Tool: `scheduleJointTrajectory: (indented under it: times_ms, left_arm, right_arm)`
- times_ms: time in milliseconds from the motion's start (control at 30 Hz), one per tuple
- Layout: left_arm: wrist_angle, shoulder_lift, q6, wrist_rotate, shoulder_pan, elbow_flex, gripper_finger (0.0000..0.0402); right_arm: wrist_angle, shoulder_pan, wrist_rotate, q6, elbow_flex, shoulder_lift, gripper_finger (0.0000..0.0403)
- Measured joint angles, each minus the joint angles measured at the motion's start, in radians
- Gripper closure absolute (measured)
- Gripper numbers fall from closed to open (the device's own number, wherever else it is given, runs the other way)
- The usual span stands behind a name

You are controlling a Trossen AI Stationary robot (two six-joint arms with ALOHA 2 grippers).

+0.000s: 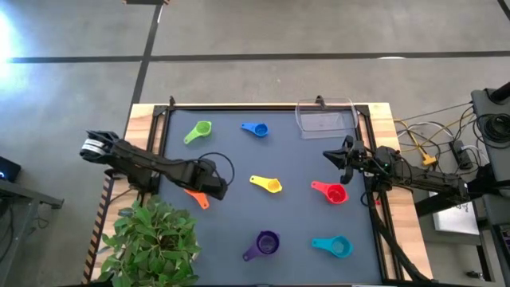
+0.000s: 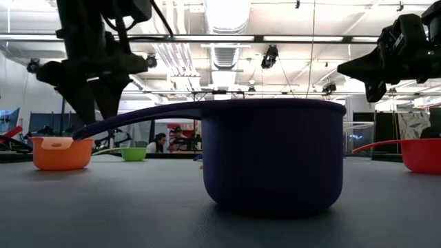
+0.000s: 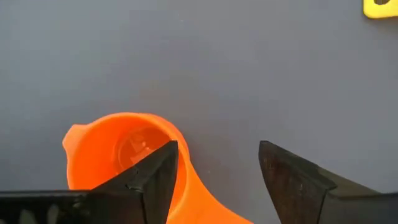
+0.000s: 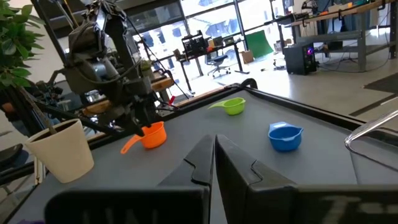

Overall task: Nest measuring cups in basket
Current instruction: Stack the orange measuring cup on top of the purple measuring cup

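Note:
Seven measuring cups rest on their bases on the dark mat: green (image 1: 198, 132), blue (image 1: 256, 129), yellow (image 1: 268, 184), red (image 1: 333, 191), purple (image 1: 264, 244), teal (image 1: 335, 246) and orange (image 1: 197, 197). The clear basket (image 1: 325, 116) sits at the far right corner. My left gripper (image 3: 217, 168) hangs open just above the orange cup (image 3: 121, 152), with one finger (image 3: 155, 177) over the cup's rim and the other (image 3: 289, 177) over bare mat. The low view shows the gripper clear of that cup (image 2: 62, 151). My right gripper (image 4: 214, 155) is shut and raised near the mat's right side, beyond the red cup.
A potted plant (image 1: 151, 239) in a white pot (image 4: 59, 149) stands at the near left corner, close to my left arm. A raised frame (image 1: 263, 105) borders the mat. Bare mat lies between the cups in the middle. Cables lie off the table's right side.

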Motion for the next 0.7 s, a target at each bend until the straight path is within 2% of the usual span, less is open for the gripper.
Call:
scheduleJointTrajectory:
  times_ms: [233,500,700]
  left_arm:
    - [-0.056,-0.004,-0.104,0.006,-0.023,-0.01,0.0204]
    - [-0.058,-0.004,-0.148,0.005,-0.021,-0.062,0.024]
    - [0.039,-0.004,-0.132,0.004,-0.021,-0.1,0.0268]
  right_arm:
    - [-0.002,0.0,0.0,0.0,0.0,0.0,0.0394]
    - [-0.002,0.0,0.0,0.0,0.0,0.0,0.0394]
    - [-0.002,0.0,0.0,0.0,0.0,0.0,0.0394]
